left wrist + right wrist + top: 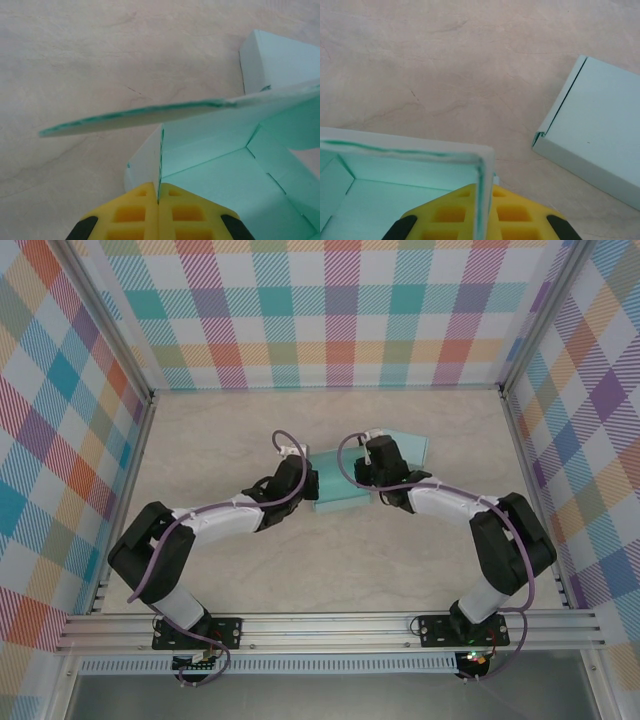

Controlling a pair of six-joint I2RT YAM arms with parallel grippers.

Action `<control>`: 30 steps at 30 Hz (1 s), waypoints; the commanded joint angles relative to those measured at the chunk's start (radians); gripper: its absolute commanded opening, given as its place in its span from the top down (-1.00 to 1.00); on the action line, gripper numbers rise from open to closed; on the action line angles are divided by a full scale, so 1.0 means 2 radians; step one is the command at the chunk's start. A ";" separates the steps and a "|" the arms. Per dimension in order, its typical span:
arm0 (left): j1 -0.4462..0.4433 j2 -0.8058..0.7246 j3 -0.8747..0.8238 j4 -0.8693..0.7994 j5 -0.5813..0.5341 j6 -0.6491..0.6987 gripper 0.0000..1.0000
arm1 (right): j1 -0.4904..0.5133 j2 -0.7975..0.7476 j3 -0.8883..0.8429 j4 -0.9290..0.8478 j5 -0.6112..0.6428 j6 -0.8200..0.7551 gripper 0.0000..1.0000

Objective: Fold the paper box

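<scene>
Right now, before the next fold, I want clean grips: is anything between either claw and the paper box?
Nothing visible. The left claw is shut directly on one upright wall of the paper box, the right claw on another.

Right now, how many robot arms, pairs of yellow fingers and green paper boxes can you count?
Robot arms: 2, the left arm and the right arm
Pairs of yellow fingers: 2, the left fingers and the right fingers, each pinching a box wall
Mint-green paper boxes: 2, the open one and the closed one beside it
Total: 6
</scene>
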 commanded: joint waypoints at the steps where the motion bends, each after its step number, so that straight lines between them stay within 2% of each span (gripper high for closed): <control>1: -0.023 0.015 0.017 0.013 0.012 -0.041 1.00 | 0.032 -0.011 -0.019 0.030 -0.026 0.000 0.84; 16: -0.064 0.033 -0.013 0.045 -0.028 -0.102 1.00 | 0.060 -0.034 -0.078 0.057 0.006 0.025 0.85; 30: -0.092 0.024 -0.089 0.053 -0.102 -0.091 1.00 | 0.089 -0.065 -0.152 0.080 0.048 0.062 0.85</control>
